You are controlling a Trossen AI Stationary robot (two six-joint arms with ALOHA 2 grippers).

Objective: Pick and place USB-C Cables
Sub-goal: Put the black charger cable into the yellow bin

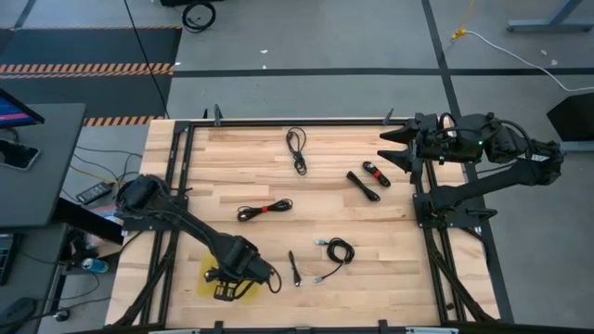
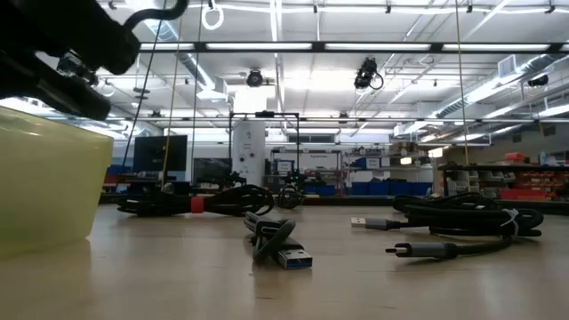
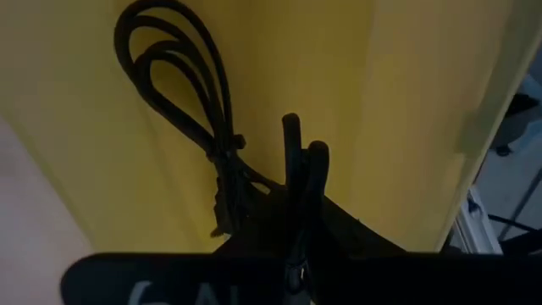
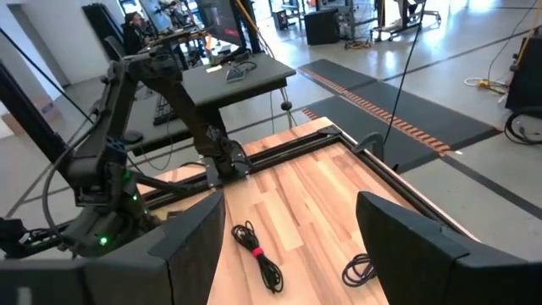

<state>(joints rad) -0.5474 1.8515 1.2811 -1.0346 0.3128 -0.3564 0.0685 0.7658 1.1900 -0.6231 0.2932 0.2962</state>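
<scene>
We are looking down on the pale wooden plank tabletop (image 1: 278,186), where the left tool (image 1: 225,289) is hanging over the yellow plastic bin (image 1: 206,276) at the near left corner, clamped on a thin black cord (image 3: 296,182); a looped black USB-C cable (image 3: 182,93) is lying inside the bin. The right tool (image 1: 394,148) is waiting at the far right edge, its fingers (image 4: 406,241) spread apart. Other black coiled cables are lying scattered: two red-tied (image 1: 264,211), one grey-tipped (image 1: 336,250).
</scene>
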